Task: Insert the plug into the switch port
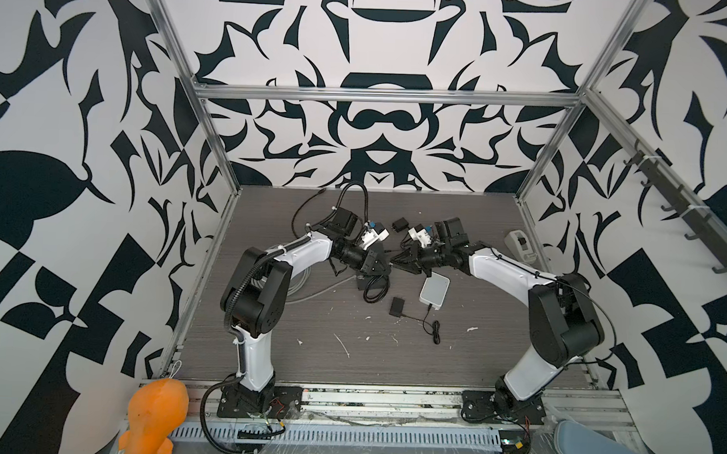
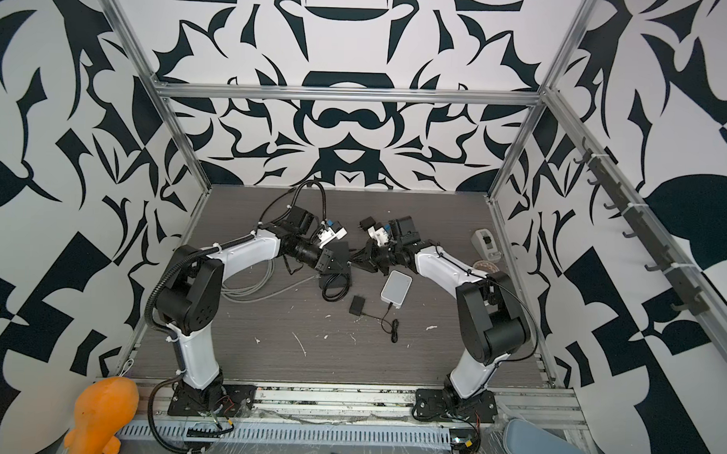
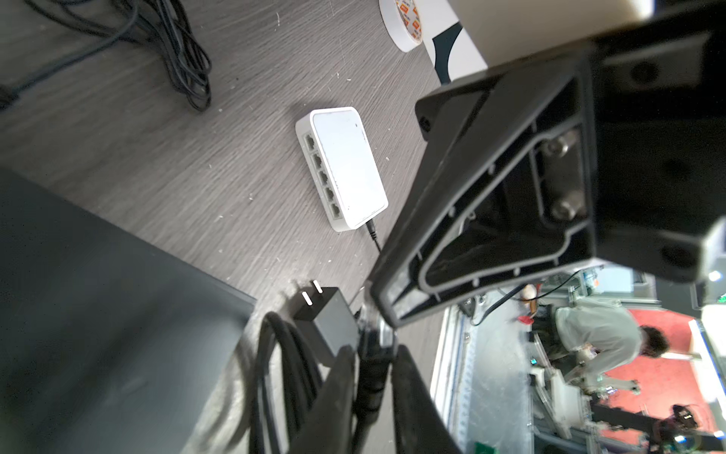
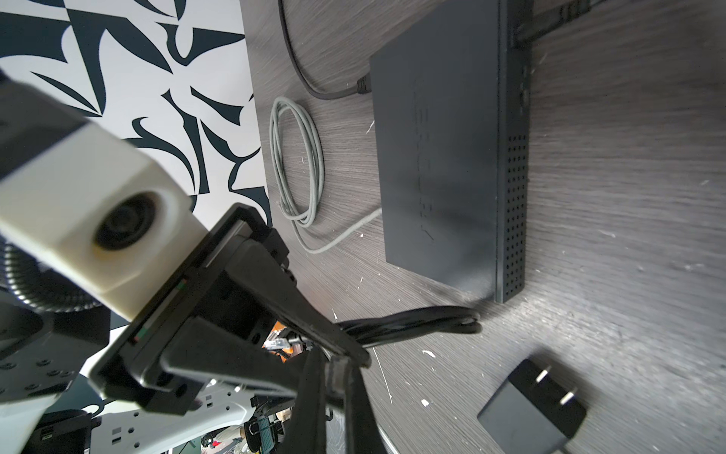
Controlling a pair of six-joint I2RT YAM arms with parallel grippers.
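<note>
1. Left wrist view: the left pincer (image 3: 373, 350) pinches the one plug (image 3: 376, 333) by its black boot, with a finger against each side.
2. The right pincer (image 4: 334, 363) is pressed together, its tip just beside the plug. I cannot tell whether it grips the plug's end.
3. Two boxes lie flat on the surface (image 1: 307, 351). One black box (image 4: 432, 157) sits near the middle, by the two meeting pincers. One white box (image 3: 349, 165) lies near it, with five sockets in a row.
4. The switch port belongs to an edge of the white box, and it is plain to see in the left wrist view.
5. There are two black two-pronged adapters, one near (image 1: 398, 307) and one far (image 1: 400, 226). There is also one grey cable coil (image 4: 298, 157) and more than one black cable bundle (image 4: 416, 318).
6. The strip of the surface by the front rail lies bare, save for scraps.
</note>
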